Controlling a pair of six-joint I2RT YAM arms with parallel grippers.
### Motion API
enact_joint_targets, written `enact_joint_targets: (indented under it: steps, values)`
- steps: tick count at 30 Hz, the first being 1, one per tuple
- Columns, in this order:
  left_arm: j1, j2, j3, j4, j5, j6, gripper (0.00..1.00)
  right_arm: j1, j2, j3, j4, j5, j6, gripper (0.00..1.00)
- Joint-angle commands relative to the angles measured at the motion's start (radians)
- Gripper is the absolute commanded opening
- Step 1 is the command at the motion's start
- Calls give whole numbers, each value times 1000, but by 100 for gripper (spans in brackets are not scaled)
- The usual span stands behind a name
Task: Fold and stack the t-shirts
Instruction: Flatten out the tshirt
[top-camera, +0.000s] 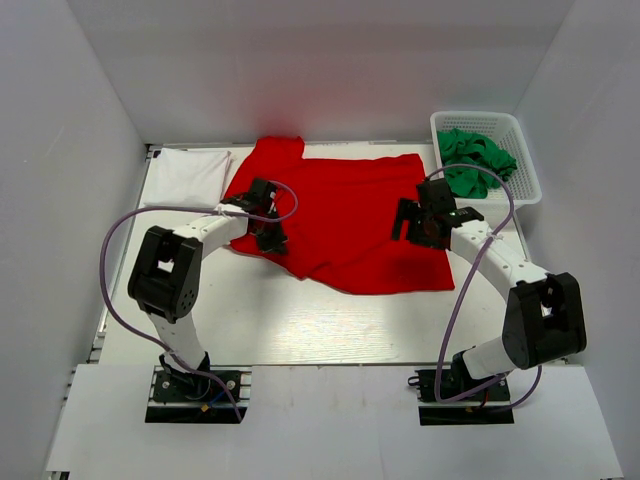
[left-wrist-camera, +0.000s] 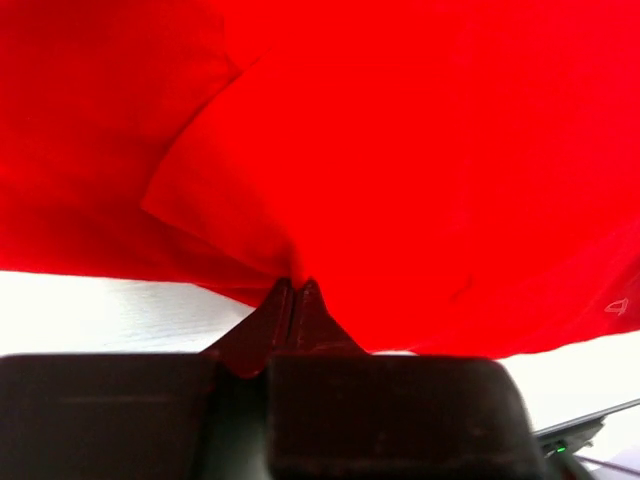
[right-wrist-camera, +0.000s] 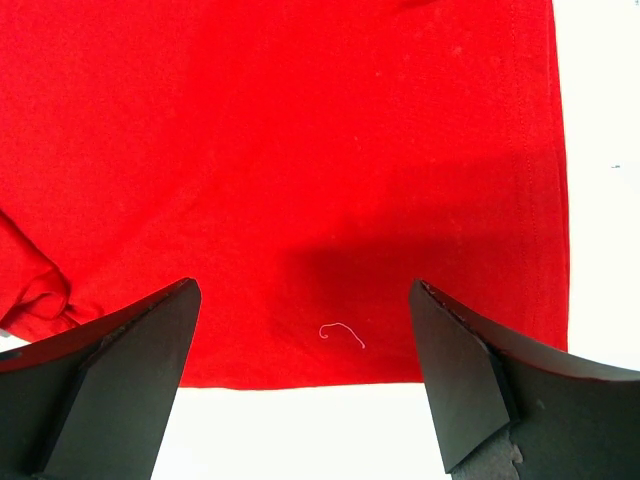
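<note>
Left gripper (left-wrist-camera: 295, 290): jaws pressed together at the near-left edge of the red shirt (top-camera: 350, 215), a small bite of cloth nipped between the tips.
Left wrist view: a doubled flap of red cloth lies right at the pinch, so I can't tell whether one layer or two is caught.
Right gripper (right-wrist-camera: 302, 288): wide open, holding nothing, hovering over the shirt's right side with the hem just below its fingertips.
Table (top-camera: 300, 320): bare white strip between the arm bases and the shirt.
Red shirt: spread mostly flat mid-table, the near-left corner rumpled and not yet squared.
Risk one: that left bite looks shallow, so a quick lift could let the cloth slip out.
Risk two: only one side is gripped, and any pull now would likely drag the shirt askew.
Risk three: the right jaws straddle flat cloth, so closing there may bunch it or catch nothing.
White shirt (top-camera: 187, 176): folded at the far left, just beside the red sleeve, where a careless drag could nudge it.
Basket (top-camera: 530, 185): far right, green shirts (top-camera: 475, 160) heaped inside, waiting.
</note>
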Motion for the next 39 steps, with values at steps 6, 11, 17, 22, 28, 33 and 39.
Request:
enact_joint_targets:
  steps: [6,11,17,22,28,33,39]
  values:
    - [-4,-30,97,-116,4,2,0,-3,-25,-21,-7,14,-3,90]
    - [-4,-149,63,-328,-8,2,0,-2,-42,-36,-14,11,-3,90]
    - [-13,-303,-157,-555,41,-97,0,-3,-54,-58,-18,1,-12,90]
    - [-13,-449,-257,-658,84,-186,0,-3,-63,-88,-5,-15,-18,90]
    - [-13,-467,-326,-725,124,-182,65,-5,-54,-95,4,-21,-29,90]
    - [-22,-489,-294,-797,200,-143,65,-5,-55,-81,7,-22,-37,90]
    - [-22,-348,-61,-686,12,-47,100,-2,-60,-84,38,-4,-32,90]
